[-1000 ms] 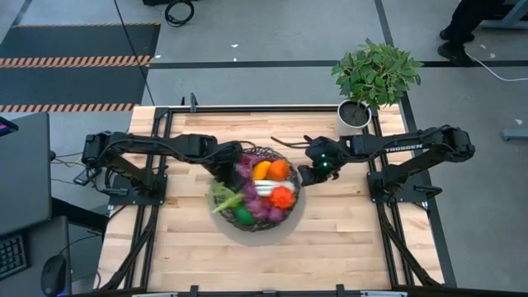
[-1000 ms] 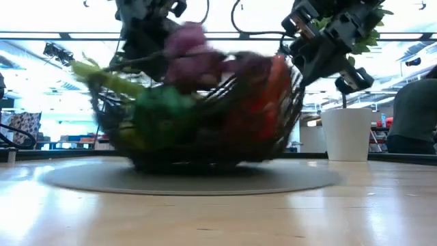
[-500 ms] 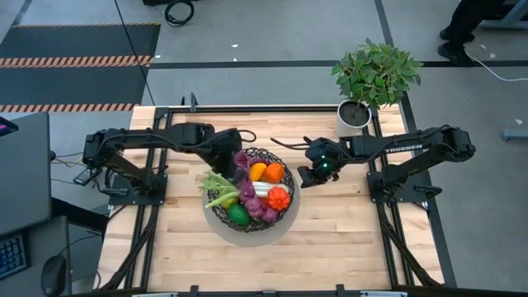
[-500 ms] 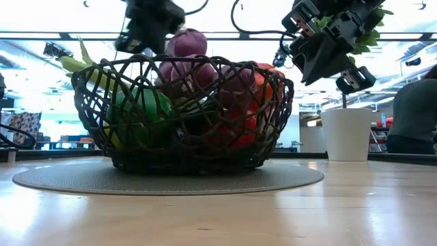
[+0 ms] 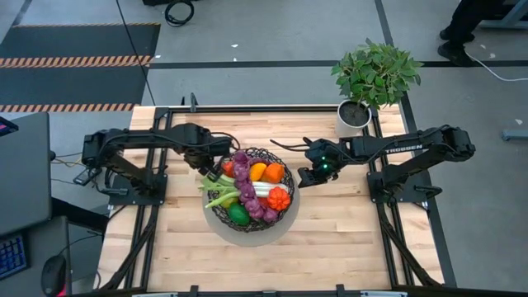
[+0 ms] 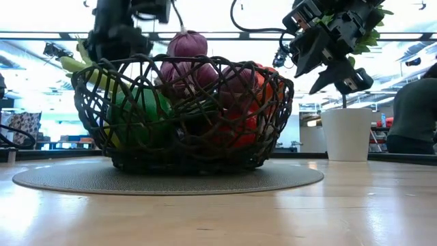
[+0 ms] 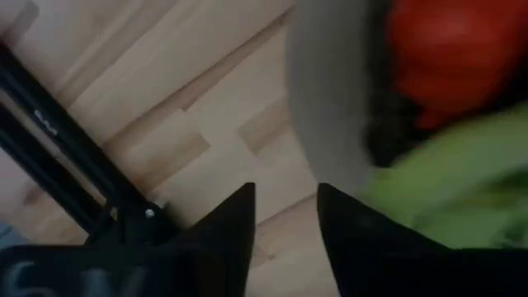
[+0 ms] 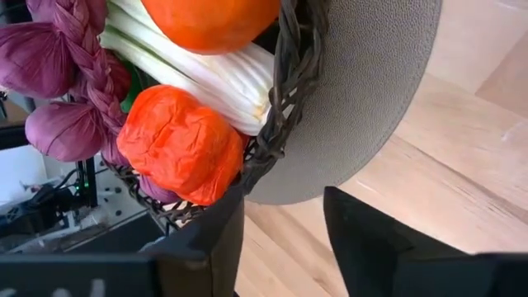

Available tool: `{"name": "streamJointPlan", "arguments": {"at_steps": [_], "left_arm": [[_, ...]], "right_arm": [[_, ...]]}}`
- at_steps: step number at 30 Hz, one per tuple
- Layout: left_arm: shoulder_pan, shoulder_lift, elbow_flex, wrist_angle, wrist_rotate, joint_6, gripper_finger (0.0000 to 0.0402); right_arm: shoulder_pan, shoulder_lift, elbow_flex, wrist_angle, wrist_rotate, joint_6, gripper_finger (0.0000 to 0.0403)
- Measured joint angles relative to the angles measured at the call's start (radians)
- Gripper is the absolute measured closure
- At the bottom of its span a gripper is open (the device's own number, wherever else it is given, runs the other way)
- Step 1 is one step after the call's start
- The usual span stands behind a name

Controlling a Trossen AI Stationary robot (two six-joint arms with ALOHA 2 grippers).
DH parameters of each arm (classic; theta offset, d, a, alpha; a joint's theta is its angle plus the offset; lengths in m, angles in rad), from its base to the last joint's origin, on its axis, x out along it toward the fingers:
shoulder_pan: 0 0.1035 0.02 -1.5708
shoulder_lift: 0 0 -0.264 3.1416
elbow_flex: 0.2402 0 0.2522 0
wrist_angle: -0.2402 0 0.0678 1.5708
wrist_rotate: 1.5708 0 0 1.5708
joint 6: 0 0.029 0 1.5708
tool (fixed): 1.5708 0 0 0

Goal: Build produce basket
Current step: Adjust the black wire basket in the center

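Note:
The basket (image 5: 289,195), dark woven wire on a pale round base (image 5: 247,237), stands mid-table and holds the produce: a braided string of purple onions, an orange pepper (image 5: 273,172), a red pepper (image 5: 280,199), a leek (image 5: 218,198) and a green pepper (image 5: 238,215). In the low view the basket (image 6: 184,116) sits flat on its base. My left gripper (image 5: 209,170) is open just off the basket's left rim, over the wood beside the base (image 7: 330,124). My right gripper (image 5: 304,175) is open just off the right rim, above the base's edge (image 8: 363,107).
A leafy potted plant (image 5: 375,73) in a white pot (image 5: 353,116) stands at the table's far right corner. A person (image 6: 415,116) shows beyond the table on the right of the low view. Bare wood (image 5: 346,239) lies toward the near edge.
The basket, tilted and blurred a second ago, has settled level on its base and now stands still. My left gripper has drawn back from the basket's far-left rim toward the table's left edge. My right gripper has kept its place.

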Motion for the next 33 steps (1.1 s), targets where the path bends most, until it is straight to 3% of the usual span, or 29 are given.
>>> {"name": "streamJointPlan", "arguments": {"at_steps": [4, 9, 12, 17, 33], "left_arm": [[0.031, 0.001, -0.081, 0.082, 0.001, -0.002, 0.0218], [0.072, 0.001, -0.099, 0.195, 0.025, -0.003, 0.0178], [0.097, 0.001, -0.099, 0.231, 0.121, -0.01, 0.0168], [0.097, 0.001, -0.099, 0.272, 0.279, -0.002, 0.0169], [0.013, -0.069, -0.098, 0.238, 0.285, -0.087, 0.0207]], "right_arm": [[0.0, 0.0, 0.0, 0.0, 0.0, -0.007, 0.0216], [0.0, 0.0, 0.0, 0.0, 0.0, -0.011, 0.0214], [0.0, 0.0, -0.001, 0.0, 0.0, -0.011, 0.0214], [0.0, 0.0, -0.001, 0.0, 0.0, -0.011, 0.0215], [0.041, -0.001, 0.0, -0.045, -0.008, 0.104, 0.0215]]}}
